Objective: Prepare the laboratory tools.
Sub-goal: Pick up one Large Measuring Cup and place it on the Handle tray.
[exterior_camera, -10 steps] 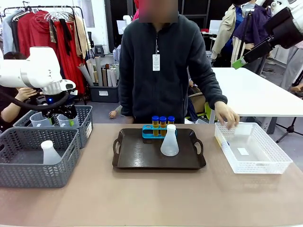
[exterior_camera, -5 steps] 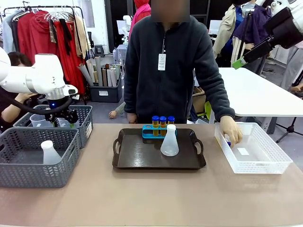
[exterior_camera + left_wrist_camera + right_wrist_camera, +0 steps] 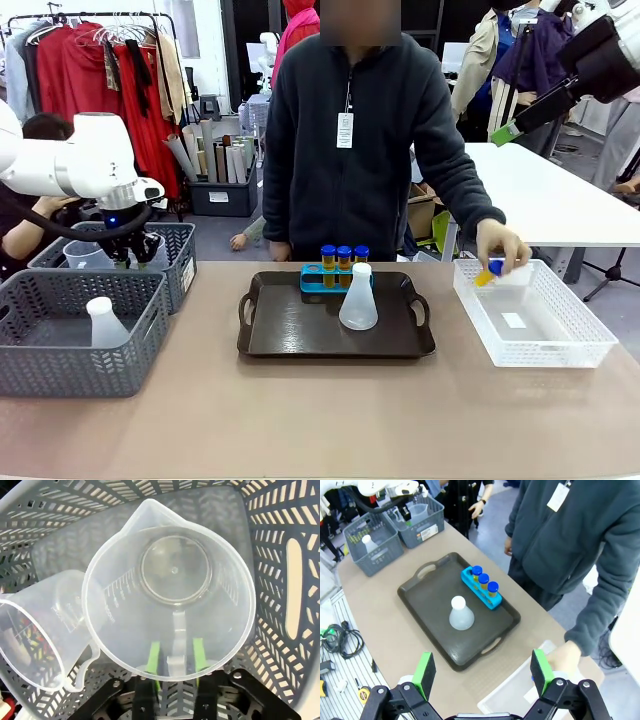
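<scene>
- The left gripper reaches into the far grey woven-pattern basket, pads apart either side of the handle of the clear plastic graduated measuring jug — set to clamp it, I judge.
- The right gripper hangs high, jaws wide apart and empty, likely keeping out of the way.
- The person's hand lifts a small yellow-orange blue-capped tube above the white mesh basket — probably bound for the blue rack on the dark tray, beside the translucent white conical flask.
</scene>
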{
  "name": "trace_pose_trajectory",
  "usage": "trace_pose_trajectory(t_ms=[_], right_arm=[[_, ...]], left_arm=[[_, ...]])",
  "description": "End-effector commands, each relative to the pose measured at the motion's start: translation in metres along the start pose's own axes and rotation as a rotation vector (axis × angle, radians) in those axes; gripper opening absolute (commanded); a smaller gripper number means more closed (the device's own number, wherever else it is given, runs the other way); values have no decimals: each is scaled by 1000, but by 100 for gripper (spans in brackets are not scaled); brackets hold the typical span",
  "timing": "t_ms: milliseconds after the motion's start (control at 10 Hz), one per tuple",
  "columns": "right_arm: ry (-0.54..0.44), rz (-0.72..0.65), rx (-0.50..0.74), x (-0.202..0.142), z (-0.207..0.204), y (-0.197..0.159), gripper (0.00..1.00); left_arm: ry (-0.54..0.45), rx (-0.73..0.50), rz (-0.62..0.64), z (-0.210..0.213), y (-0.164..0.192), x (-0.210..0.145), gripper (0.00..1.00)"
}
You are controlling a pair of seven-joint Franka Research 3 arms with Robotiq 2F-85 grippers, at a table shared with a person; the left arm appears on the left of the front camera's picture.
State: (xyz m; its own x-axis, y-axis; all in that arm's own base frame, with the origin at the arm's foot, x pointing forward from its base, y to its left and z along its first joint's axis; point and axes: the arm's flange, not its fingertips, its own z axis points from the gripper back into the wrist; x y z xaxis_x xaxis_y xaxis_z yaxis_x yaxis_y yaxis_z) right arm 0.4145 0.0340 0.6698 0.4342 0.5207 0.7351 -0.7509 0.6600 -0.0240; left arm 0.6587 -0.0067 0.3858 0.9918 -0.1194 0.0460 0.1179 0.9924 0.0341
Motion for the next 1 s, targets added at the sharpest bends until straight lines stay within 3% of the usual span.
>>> trace_pose_trajectory(t_ms=[0,300,600,900], right_arm=[[-20,1,14,1,1,0,100],[-20,1,14,1,1,0,100],[-20,1,14,1,1,0,100],[-20,1,14,1,1,0,100]], left_arm=[[-8,17,23,9,2,-7,0],[1,18,-11,40,-4,-19,0],[-11,4,-73,108,-17,-40,0],[-71,86,-153,190,-41,-64,0]])
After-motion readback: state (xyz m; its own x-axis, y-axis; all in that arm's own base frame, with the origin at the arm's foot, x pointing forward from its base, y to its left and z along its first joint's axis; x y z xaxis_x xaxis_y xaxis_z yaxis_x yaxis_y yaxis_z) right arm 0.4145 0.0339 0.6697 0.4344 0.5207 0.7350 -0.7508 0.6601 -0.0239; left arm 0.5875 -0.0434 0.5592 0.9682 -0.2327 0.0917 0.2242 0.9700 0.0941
